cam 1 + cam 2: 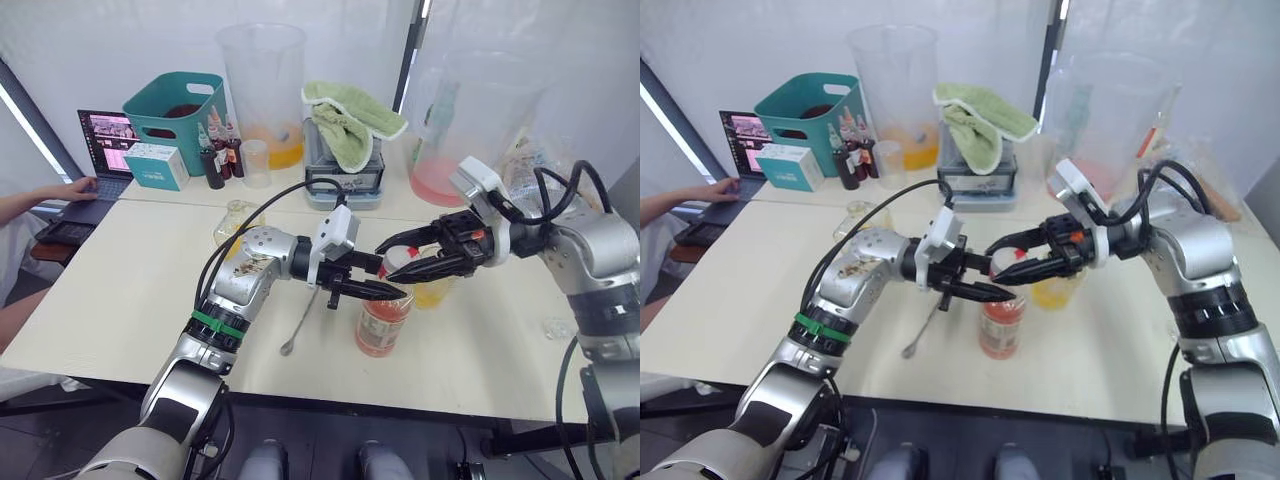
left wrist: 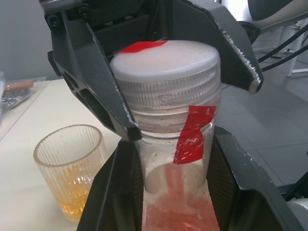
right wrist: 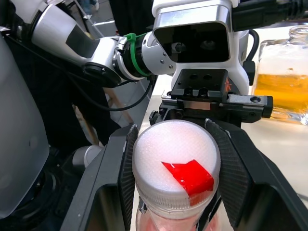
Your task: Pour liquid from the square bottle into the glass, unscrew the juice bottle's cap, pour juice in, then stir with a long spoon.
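Here the juice bottle [image 1: 383, 322] is standing upright mid-table [image 1: 120, 300], its label unreadable, the left gripper [image 1: 372, 287] clamping its neck. The glass [image 2: 72, 166] is sitting just behind, partly hidden. The right gripper [image 3: 174, 180] is gripping the cap [image 3: 175, 159], fingers on both sides, still on.

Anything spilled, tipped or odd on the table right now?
No spill or tip-over that I can see. The juice bottle stands upright, cap on, and the long spoon lies flat beside it. The green cloth draped over the appliance looks untidy, nothing more.
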Robot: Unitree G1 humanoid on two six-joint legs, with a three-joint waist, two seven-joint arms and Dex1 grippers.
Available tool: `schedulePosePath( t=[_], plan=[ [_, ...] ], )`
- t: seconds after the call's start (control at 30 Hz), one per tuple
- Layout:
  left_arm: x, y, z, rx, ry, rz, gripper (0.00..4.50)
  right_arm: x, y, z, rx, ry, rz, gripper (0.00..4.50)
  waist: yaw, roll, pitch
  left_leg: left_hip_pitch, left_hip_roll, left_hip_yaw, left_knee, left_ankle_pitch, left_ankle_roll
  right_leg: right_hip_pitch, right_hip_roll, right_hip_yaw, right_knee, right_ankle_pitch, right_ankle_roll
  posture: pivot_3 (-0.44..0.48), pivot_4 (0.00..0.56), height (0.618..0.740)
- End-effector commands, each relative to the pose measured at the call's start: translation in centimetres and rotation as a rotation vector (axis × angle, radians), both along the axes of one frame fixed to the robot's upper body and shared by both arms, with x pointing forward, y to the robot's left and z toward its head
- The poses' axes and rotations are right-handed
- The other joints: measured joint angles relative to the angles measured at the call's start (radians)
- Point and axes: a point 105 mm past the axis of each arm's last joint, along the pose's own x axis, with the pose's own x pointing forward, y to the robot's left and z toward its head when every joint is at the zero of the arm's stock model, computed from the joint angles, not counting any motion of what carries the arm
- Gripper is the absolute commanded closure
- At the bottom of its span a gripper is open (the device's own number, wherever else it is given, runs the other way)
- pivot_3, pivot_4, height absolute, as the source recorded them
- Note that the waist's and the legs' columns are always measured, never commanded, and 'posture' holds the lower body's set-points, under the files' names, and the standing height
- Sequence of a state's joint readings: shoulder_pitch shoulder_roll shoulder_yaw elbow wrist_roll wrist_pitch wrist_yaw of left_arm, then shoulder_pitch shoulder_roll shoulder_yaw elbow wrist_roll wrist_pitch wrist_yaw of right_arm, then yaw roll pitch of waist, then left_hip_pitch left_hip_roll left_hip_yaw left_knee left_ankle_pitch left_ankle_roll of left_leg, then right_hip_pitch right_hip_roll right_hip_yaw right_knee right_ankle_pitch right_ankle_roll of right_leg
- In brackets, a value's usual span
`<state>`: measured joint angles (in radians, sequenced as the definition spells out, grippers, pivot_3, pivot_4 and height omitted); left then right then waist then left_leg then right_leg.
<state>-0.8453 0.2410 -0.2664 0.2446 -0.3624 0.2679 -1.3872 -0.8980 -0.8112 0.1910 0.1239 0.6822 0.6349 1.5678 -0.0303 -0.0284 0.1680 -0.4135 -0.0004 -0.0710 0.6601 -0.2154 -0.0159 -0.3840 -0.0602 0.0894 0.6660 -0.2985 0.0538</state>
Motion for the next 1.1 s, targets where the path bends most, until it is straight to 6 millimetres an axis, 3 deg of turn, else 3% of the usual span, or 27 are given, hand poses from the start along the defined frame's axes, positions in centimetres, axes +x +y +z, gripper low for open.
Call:
schedulePosePath(
  t=[0.03, 0.2, 0.37, 0.53, 0.67, 0.8, 1.1],
  plan=[
    [-1.4, -1.1, -1.6, 0.082, -0.004, -0.084, 3.18, 0.0, -0.5, 0.7, 0.044, 0.016, -0.018, 1.73, 0.004, 0.000, 0.000, 0.000, 0.000, 0.000, 0.000, 0.000, 0.000, 0.000, 0.000, 0.000, 0.000, 0.000, 0.000, 0.000, 0.150, 0.740],
    [-1.3, -1.2, -1.7, 0.076, 0.000, -0.089, 3.18, -1.2, -1.7, 2.5, 0.125, -0.024, -0.136, 0.07, 0.019, 0.000, 0.000, -0.001, -0.001, -0.001, 0.001, 0.000, 0.000, -0.001, 0.000, 0.000, 0.002, 0.000, 0.000, 0.000, 0.150, 0.740],
    [-1.5, -1.4, -1.7, 0.072, 0.001, -0.095, 3.18, -4.4, -2.9, 3.9, 0.232, -0.120, -0.310, 0.03, 0.028, 0.000, 0.000, -0.002, -0.001, -0.004, 0.001, 0.000, 0.000, -0.001, 0.000, -0.002, 0.002, 0.000, 0.000, 0.000, 0.150, 0.740],
    [-1.6, -1.5, -1.7, 0.069, 0.003, -0.097, 3.18, -6.8, -1.9, 2.4, 0.218, -0.205, -0.505, 0.03, 0.025, 0.001, 0.000, -0.003, -0.001, -0.004, 0.000, 0.000, 0.000, -0.001, 0.000, -0.003, 0.002, 0.000, 0.000, 0.000, 0.150, 0.740],
    [-1.5, -1.7, -1.6, 0.067, 0.004, -0.098, 3.18, -7.1, 0.1, 0.9, 0.196, -0.315, -0.722, 0.03, 0.020, 0.001, 0.000, -0.002, -0.001, -0.004, 0.001, 0.000, 0.000, 0.000, 0.000, -0.003, 0.001, 0.000, 0.000, 0.000, 0.150, 0.740],
    [-1.5, -1.7, -1.6, 0.066, 0.005, -0.099, 3.18, -7.3, 0.3, 0.5, 0.188, -0.357, -0.867, 0.03, 0.020, 0.001, 0.000, -0.002, -0.001, -0.004, 0.001, 0.001, -0.001, 0.001, 0.000, -0.002, 0.001, 0.000, 0.000, 0.000, 0.150, 0.740],
    [-1.2, -1.7, -1.5, 0.064, 0.006, -0.102, 3.18, -7.1, 0.7, -0.1, 0.192, -0.274, -0.953, 0.03, 0.019, 0.001, 0.000, -0.002, -0.001, -0.005, 0.001, 0.001, -0.001, 0.001, 0.000, -0.002, -0.001, 0.000, 0.000, 0.000, 0.150, 0.740]
  ],
)
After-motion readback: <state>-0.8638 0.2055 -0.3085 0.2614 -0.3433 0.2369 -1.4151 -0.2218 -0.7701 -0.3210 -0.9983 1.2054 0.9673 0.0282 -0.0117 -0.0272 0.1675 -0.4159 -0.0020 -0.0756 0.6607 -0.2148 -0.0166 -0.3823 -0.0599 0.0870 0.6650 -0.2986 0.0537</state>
